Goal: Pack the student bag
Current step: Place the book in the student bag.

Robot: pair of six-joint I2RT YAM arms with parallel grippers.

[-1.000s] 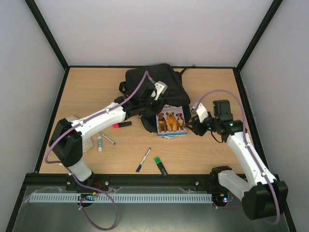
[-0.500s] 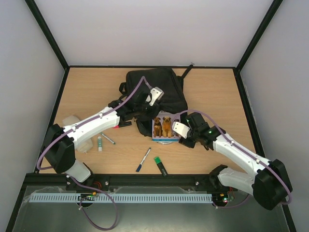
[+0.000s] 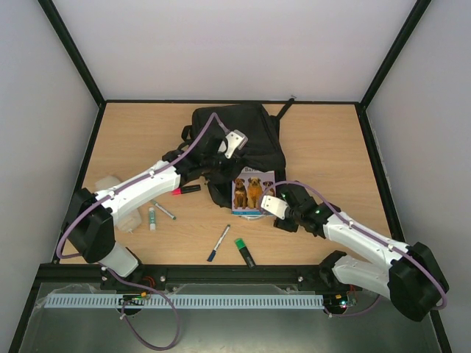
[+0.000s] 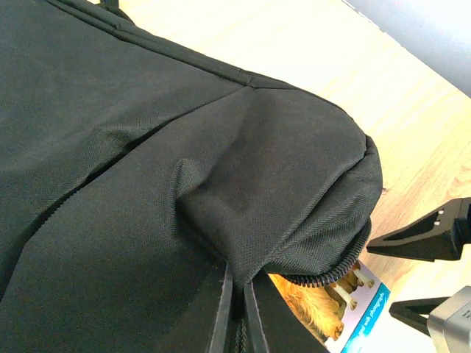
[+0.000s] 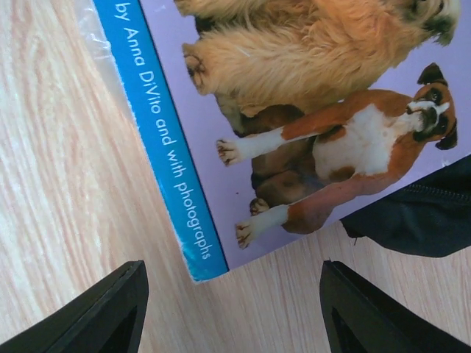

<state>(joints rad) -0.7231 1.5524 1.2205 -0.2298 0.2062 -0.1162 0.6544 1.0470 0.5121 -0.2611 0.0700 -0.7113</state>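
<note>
Black woven fabric of the student bag point(image 3: 246, 132), at the far middle of the wooden table point(image 3: 331, 147), was pinched into a raised fold by the left gripper point(image 4: 237, 305), jaws pressed together beside the coiled zipper point(image 4: 324, 278). The right gripper point(image 5: 237, 312) stood spread wide, holding nothing, over the near corner of the glossy dog book point(image 5: 309, 110), whose far edge lay under the bag's rim.

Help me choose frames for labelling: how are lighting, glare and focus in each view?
Top external: even, diffuse light, soft shadows on the table, all sharp. Left wrist: student bag weave crisp, but the table at upper right is washed out. Right wrist: book print legible, right hand dark and slightly soft at the bottom edge.
</note>
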